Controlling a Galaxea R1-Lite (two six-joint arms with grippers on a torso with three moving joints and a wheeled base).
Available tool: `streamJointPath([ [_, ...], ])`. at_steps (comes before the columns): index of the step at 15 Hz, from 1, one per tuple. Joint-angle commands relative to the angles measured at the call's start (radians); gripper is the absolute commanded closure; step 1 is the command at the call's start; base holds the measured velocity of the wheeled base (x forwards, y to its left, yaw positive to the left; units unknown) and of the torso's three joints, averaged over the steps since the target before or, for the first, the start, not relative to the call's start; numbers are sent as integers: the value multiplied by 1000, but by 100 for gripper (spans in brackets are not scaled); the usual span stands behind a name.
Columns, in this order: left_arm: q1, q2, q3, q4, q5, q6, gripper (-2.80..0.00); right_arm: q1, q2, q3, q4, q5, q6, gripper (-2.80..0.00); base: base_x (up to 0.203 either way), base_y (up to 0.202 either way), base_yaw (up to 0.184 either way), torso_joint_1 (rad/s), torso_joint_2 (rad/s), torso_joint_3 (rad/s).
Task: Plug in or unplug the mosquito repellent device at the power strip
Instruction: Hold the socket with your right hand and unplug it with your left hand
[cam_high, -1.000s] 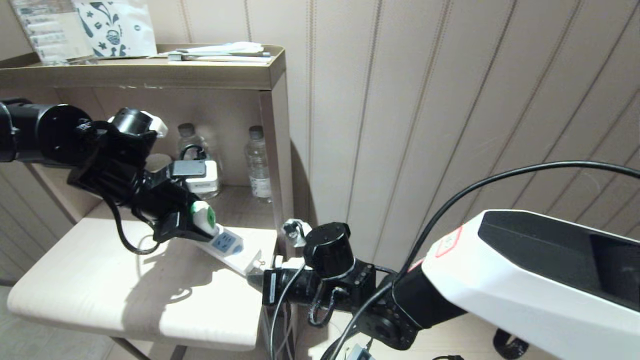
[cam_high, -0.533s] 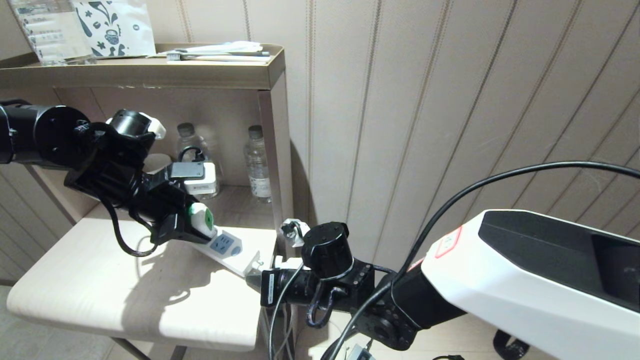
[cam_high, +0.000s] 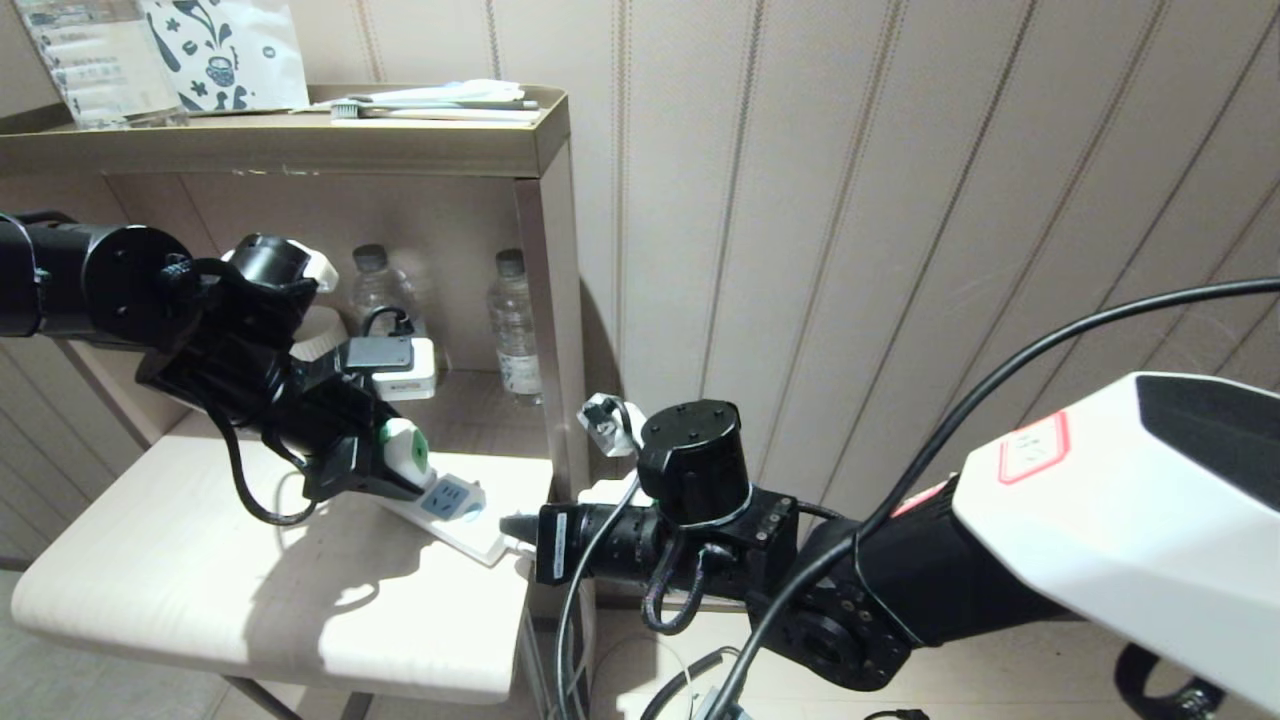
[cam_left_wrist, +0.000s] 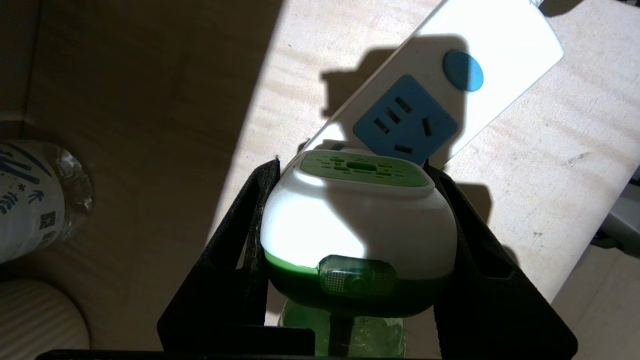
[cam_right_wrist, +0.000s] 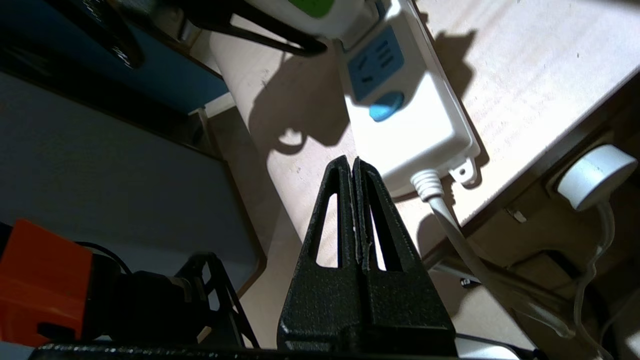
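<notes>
left hand (cam_left_wrist: 350, 250) clamped on mosquito repellent device (cam_left_wrist: 357, 220), at the socket beside the free blue one | power strip (cam_high: 455, 510) flat on tabletop (cam_high: 250, 600) | right hand (cam_right_wrist: 354, 172) pinched empty, likely to brace the strip's cord end

Power strip (cam_left_wrist: 500, 35): smooth, glossy white plastic with blue socket faces. Mosquito repellent device (cam_left_wrist: 357, 220): glossy white plastic head, matt green face, translucent green base. Left gripper (cam_left_wrist: 357, 165): rough, matt black fingers. Table (cam_high: 200, 590): pale, matt wood grain.
</notes>
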Motion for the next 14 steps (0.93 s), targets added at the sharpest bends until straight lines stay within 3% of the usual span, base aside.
streamJointPath([
  [1,-1,-13,15,3,-5,6,0,0,-46,-22,-7,2,3,0,0,0,0,0,0,0],
  [14,-7,-14,33,1,-44,-7,0,14,113,-27,-10,4,18,0,0,0,0,0,0,0],
])
